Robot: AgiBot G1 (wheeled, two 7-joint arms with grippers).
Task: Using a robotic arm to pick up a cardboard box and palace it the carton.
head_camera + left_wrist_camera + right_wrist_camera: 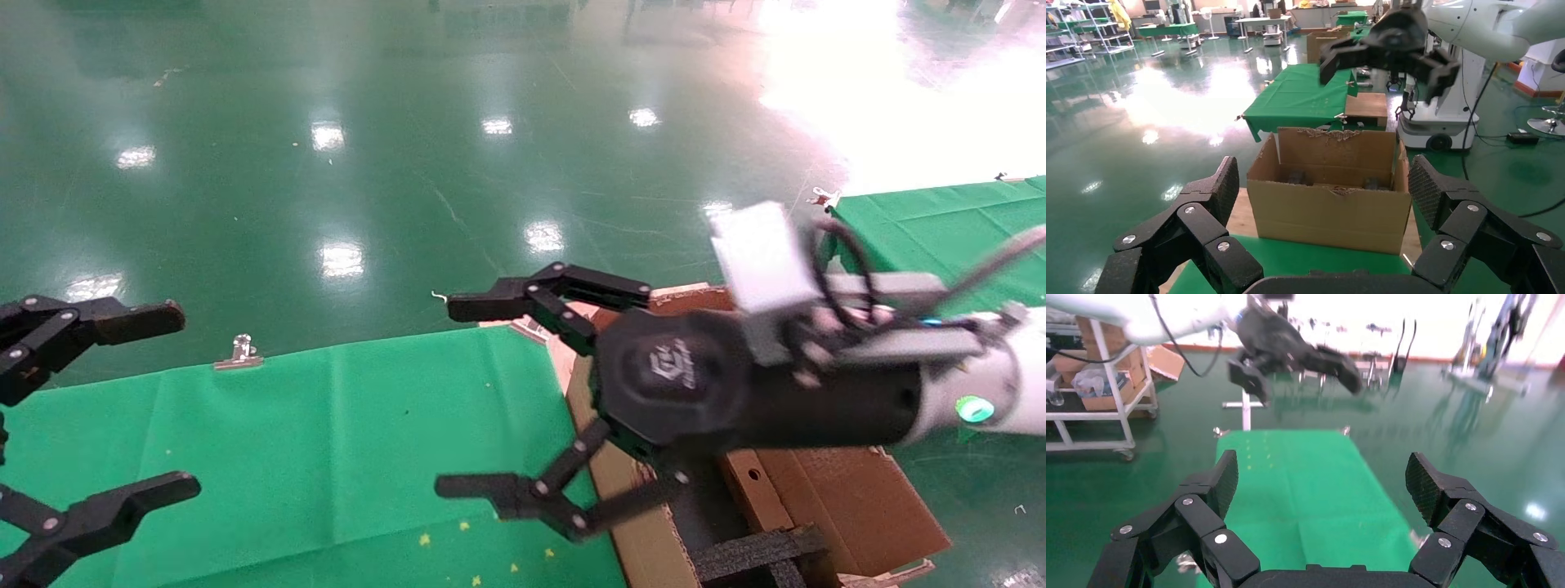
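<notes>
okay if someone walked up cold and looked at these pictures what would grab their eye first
Probably the right pincer, big and black, spread wide open and empty above the near edge of the carton, between the two green-covered tables. Next, the carton itself with its ragged flaps and black foam strips inside. The left pincer hangs open over the green cloth.

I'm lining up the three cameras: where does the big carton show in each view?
Head view: the carton is at lower right, under the right end effector.
Left wrist view: centre, beyond the open left end effector.
Right wrist view: not in it.
Shared landmark: the green cloth, which lies next to the carton, at the left wrist view's bottom edge and in the middle of the right wrist view.
</notes>
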